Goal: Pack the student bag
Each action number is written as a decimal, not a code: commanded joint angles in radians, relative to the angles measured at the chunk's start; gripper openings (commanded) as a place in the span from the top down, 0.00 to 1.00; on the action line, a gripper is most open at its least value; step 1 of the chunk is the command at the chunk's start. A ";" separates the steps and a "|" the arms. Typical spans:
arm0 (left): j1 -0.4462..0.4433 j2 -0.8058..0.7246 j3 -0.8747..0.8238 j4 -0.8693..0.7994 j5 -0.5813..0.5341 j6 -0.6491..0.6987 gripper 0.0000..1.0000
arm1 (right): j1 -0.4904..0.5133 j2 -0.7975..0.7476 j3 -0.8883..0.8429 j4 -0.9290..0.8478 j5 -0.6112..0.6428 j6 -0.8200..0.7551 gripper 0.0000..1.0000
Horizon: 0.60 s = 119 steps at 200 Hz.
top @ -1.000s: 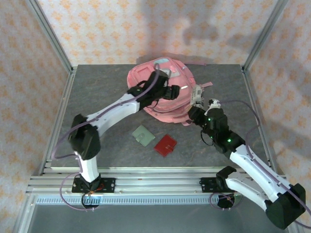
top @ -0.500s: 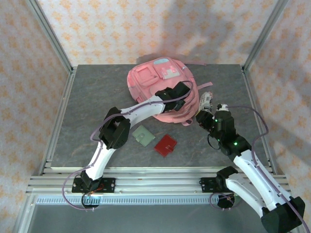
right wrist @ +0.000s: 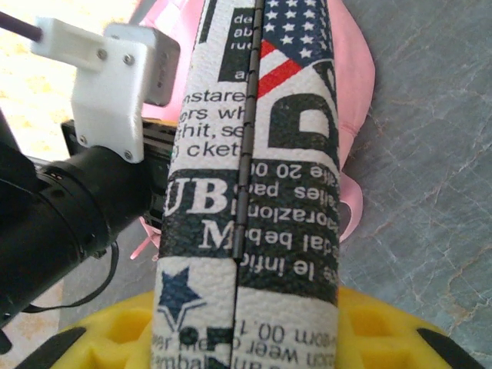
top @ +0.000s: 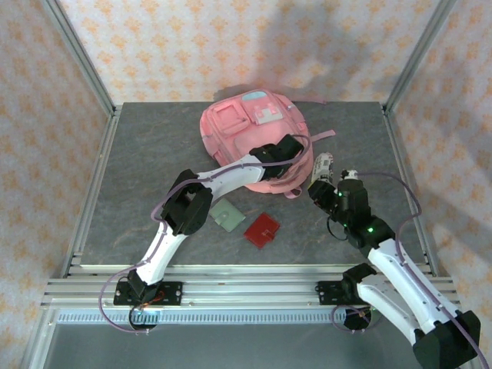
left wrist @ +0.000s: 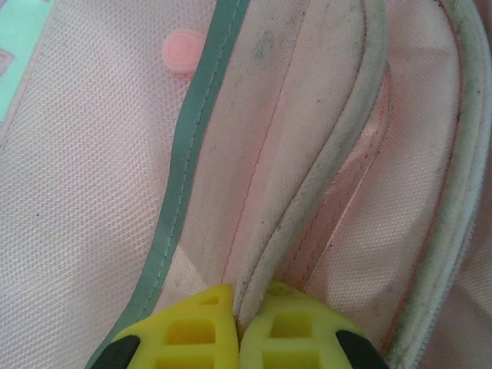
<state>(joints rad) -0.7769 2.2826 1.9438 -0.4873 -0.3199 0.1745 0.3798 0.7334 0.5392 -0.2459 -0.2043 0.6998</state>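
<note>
Down at the near side of the table [top: 138, 154], two flat pieces lie side by side, not touching: a green square [top: 227, 214] and, just to its right, a red square [top: 262, 230]. Moving up to the right gripper [top: 323, 184], it's clamped on a newsprint-patterned case [top: 324, 164]. The wrist camera shows it plainly, with the right gripper [right wrist: 247, 334] pressing its yellow pads on either side of the case [right wrist: 254, 154], which stands up and away from them with its zip line running down the middle. The case sits just off the bag's right edge, and from above I can't quite tell whether the two touch. Next in, the left gripper [top: 294, 156] is down on the near right part of the bag [top: 246, 134]. Up close, the left gripper [left wrist: 239, 311] is pinched shut, its yellow fingers [left wrist: 184, 338] squeezed together on a ridge of grey piping [left wrist: 307, 204] rising from the pink fabric. The bag itself lies flat at the far middle of the table, pockets up, with a strap trailing out to the right.
</note>
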 commanded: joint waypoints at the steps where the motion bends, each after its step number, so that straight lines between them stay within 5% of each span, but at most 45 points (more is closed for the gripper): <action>1: 0.033 -0.065 0.076 -0.029 -0.082 -0.012 1.00 | -0.005 0.011 -0.015 0.084 -0.024 0.020 0.71; 67: 0.055 -0.171 0.289 -0.082 -0.108 -0.011 1.00 | -0.005 0.176 -0.043 0.382 -0.242 0.043 0.71; 119: 0.080 -0.203 0.305 -0.080 -0.131 -0.083 1.00 | -0.007 0.534 0.128 0.598 -0.355 0.040 0.71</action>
<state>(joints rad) -0.6910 2.1662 2.1967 -0.6052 -0.3611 0.1482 0.3786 1.1313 0.5449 0.1661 -0.4854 0.7437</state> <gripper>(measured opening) 0.043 0.331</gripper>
